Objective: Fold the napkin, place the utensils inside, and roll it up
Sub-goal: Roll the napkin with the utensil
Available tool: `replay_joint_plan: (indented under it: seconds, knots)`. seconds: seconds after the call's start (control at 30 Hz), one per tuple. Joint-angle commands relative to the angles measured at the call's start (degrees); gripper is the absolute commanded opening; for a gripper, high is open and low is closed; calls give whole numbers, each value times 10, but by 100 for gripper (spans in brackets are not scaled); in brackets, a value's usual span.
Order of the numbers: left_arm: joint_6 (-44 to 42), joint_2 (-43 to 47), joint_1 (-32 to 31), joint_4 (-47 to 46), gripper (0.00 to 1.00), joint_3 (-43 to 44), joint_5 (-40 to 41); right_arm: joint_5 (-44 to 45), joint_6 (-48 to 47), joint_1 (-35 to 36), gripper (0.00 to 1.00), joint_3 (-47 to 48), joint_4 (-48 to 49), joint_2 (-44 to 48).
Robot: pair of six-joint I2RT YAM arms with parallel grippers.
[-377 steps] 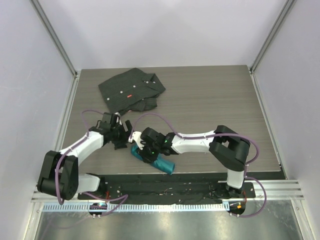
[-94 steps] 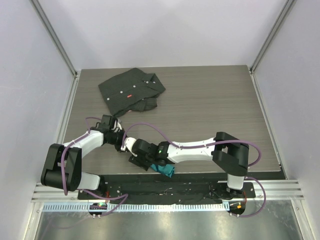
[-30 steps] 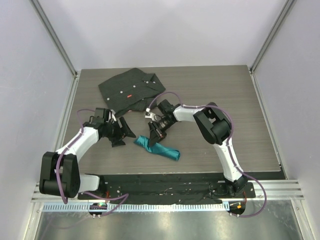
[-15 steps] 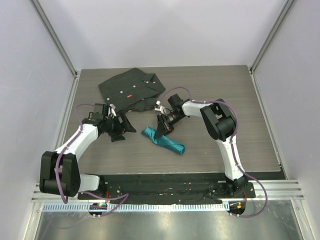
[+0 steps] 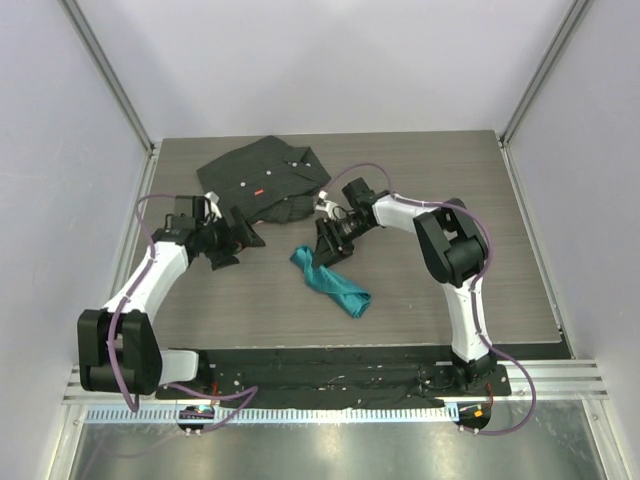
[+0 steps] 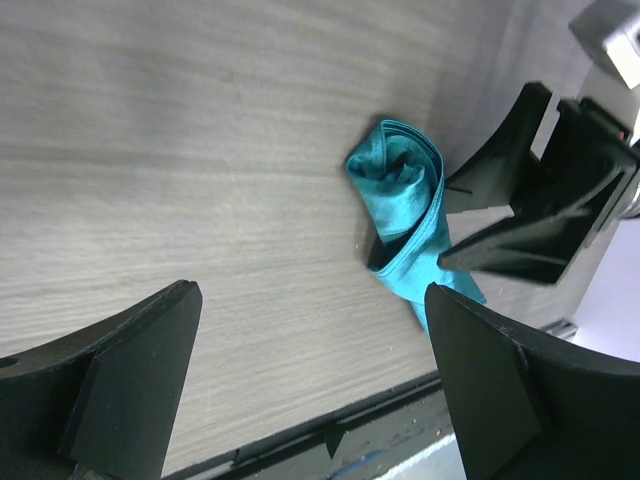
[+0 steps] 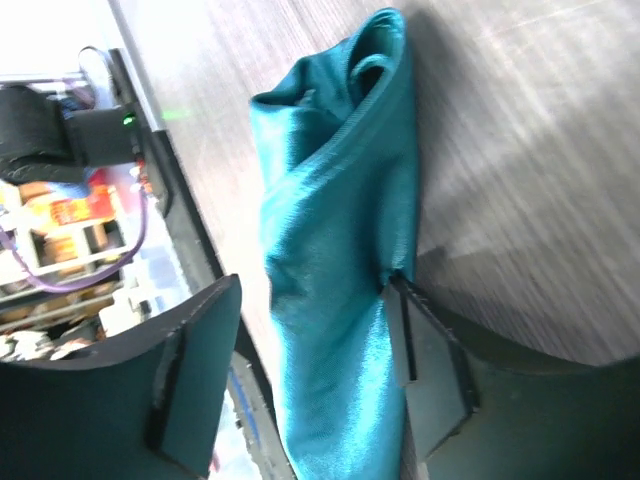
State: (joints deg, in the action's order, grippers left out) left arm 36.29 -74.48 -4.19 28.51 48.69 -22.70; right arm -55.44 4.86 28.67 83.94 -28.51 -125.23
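The teal napkin (image 5: 331,284) lies rolled into a slanted tube on the wood table, and the left wrist view looks into its open end (image 6: 402,192). My right gripper (image 5: 327,252) stands open at the roll's upper end. In the right wrist view the napkin (image 7: 340,230) runs between the jaws of the right gripper (image 7: 315,290): one finger (image 7: 430,370) touches the cloth, the other stands off it. My left gripper (image 5: 248,233) is to the left of the roll, wide open (image 6: 310,300) with nothing in it. The utensils are hidden.
A black buttoned shirt (image 5: 262,180) with a red tag lies crumpled at the back left, just beyond both grippers. The black base strip (image 5: 340,362) runs along the table's near edge. Metal frame posts and pale walls close in both sides.
The right gripper has shifted up and right with the roll and opened its jaws off it. The left gripper has drawn back to the left and opened wider.
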Motion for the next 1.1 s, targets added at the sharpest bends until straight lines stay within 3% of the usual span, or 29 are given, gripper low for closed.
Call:
replay_joint_plan:
  seconds: [0.0,0.13,0.37,0.6,0.63,0.8,1.07]
  knots:
    - [-25,22,23,9,100,38,8,97,-26,-12,71,4,8,37]
    - [-39,34,66,18,100,61,8,114,-21,-24,82,3,7,84]
    - [-73,60,112,30,100,106,6,170,-16,-53,89,-20,12,187]
    - [-119,113,120,32,100,122,21,358,68,-113,90,-134,77,347]
    - [-125,124,120,30,100,120,31,439,76,-118,90,-173,86,371]
    - [-140,157,120,38,100,124,78,587,102,-121,91,-284,156,526]
    - [-147,181,120,24,100,101,64,638,117,-122,91,-355,210,590]
